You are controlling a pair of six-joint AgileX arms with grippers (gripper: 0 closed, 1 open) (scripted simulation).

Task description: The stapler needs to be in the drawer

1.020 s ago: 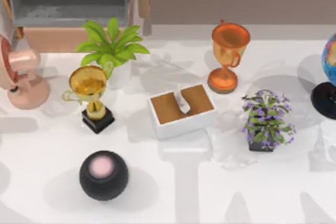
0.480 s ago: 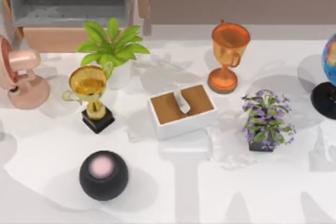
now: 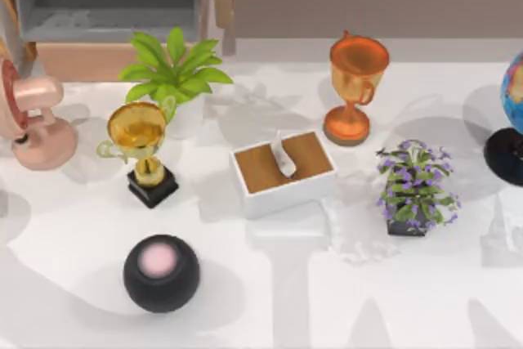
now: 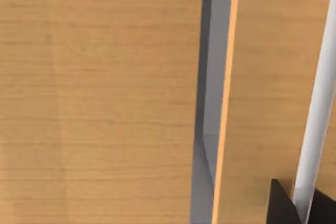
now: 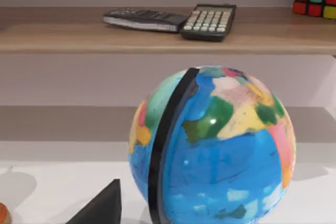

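The drawer [image 3: 106,34] stands only slightly open; the grey space at the table's back left is an open shelf compartment. The stapler lies on the shelf beside the calculator in the right wrist view. In the left wrist view, a dark part of my left gripper [image 4: 286,205] hangs close to tan wooden panels [image 4: 105,98] split by a grey gap. In the right wrist view, a dark tip of my right gripper [image 5: 102,208] sits low in front of a blue globe [image 5: 212,148].
On the white table stand a pink fan [image 3: 33,116], a gold trophy [image 3: 139,145], a green plant [image 3: 176,71], a tissue box [image 3: 282,171], a copper trophy [image 3: 355,87], a purple plant [image 3: 415,185], the globe [image 3: 511,112] and a black ball [image 3: 161,273].
Shadows over the table's left front have shifted. None of the objects on the table has moved.
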